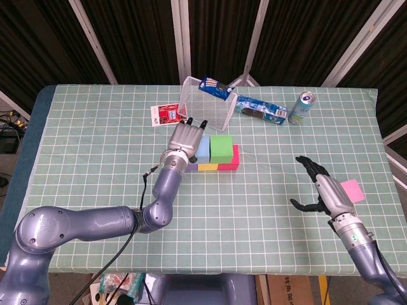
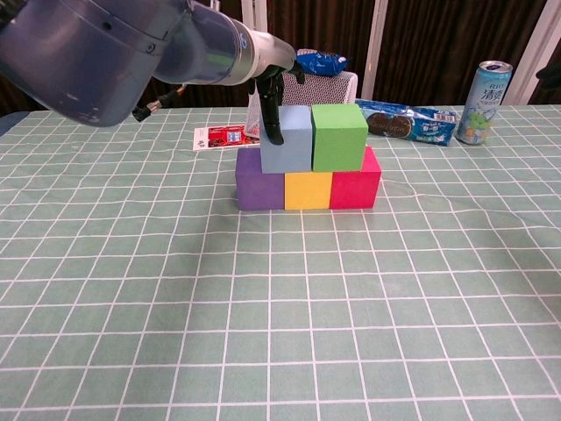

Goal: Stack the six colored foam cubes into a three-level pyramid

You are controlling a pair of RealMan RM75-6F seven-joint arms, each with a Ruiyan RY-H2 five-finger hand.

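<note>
Foam cubes already make up two levels of your pyramid: purple, yellow and red sit touching in a row on the table, with the light blue cube and the green cube side by side on top of them. Your left hand is at the blue cube, fingers draped over its top and one dark fingertip lying against its front face, but it only rests against that cube, not gripping it. The blue cube rests across purple and yellow, already snug against the green one. Your right hand hovers well apart, fingers spread and holding nothing, just beside the pink cube near the table's right edge. That pink cube is what is left: it has to go on top, straddling blue and green.
</note>
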